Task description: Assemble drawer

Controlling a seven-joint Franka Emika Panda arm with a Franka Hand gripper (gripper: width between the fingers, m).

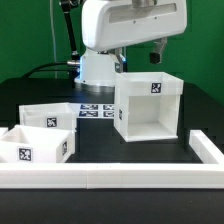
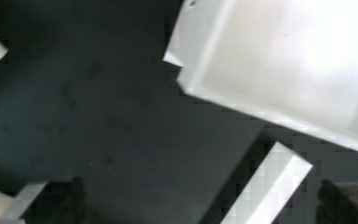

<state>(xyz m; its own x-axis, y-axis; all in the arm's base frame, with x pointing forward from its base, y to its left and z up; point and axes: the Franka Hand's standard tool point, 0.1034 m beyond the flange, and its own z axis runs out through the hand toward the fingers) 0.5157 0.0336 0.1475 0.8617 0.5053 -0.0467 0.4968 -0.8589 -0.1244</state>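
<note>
One large white plastic cube housing (image 1: pixel 148 105) lies below the gripper (image 2: pixel 194 200), offset to one side. Its jaws stand spread, empty.

Robotics lab: marker board (image 1: pixel 95 110), green backdrop (image 1: pixel 25 30).

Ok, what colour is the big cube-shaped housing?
White housing, with a black-and-white square tag on one wall; clearest in the exterior view.

Behind: green backdrop (image 1: pixel 25 30); black tabletop (image 1: pixel 95 148); white border rail (image 1: pixel 100 178) along front edge; even lighting.
</note>
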